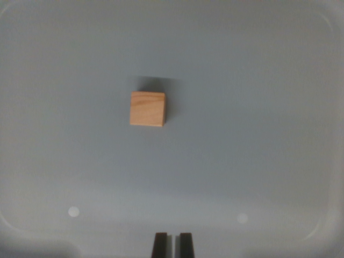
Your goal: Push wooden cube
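Note:
A small light wooden cube rests on the grey floor of a shallow tray, slightly left of the picture's middle, with its shadow falling behind it. My gripper shows only as two dark fingertips at the bottom edge. The fingertips stand close together with a thin gap and nothing between them. The cube lies well above them in the wrist view, a little to the wrist view's left, and apart from the fingers.
The tray's raised rim with rounded corners frames the scene on every side. Two pale round spots mark the floor near the bottom rim.

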Controlling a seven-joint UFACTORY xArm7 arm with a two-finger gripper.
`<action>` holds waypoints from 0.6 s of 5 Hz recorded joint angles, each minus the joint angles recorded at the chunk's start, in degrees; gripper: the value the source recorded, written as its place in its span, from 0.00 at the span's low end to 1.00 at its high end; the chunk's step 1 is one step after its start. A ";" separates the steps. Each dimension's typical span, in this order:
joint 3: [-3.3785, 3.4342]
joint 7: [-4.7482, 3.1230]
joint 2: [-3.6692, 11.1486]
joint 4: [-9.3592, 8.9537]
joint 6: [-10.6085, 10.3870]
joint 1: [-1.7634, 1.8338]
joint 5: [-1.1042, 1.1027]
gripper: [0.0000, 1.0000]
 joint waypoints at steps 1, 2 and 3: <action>0.00 0.00 0.00 0.00 0.00 0.00 0.00 0.00; 0.05 0.06 0.35 -0.70 -1.02 0.07 0.03 0.00; 0.05 0.06 0.35 -0.70 -1.02 0.07 0.03 0.00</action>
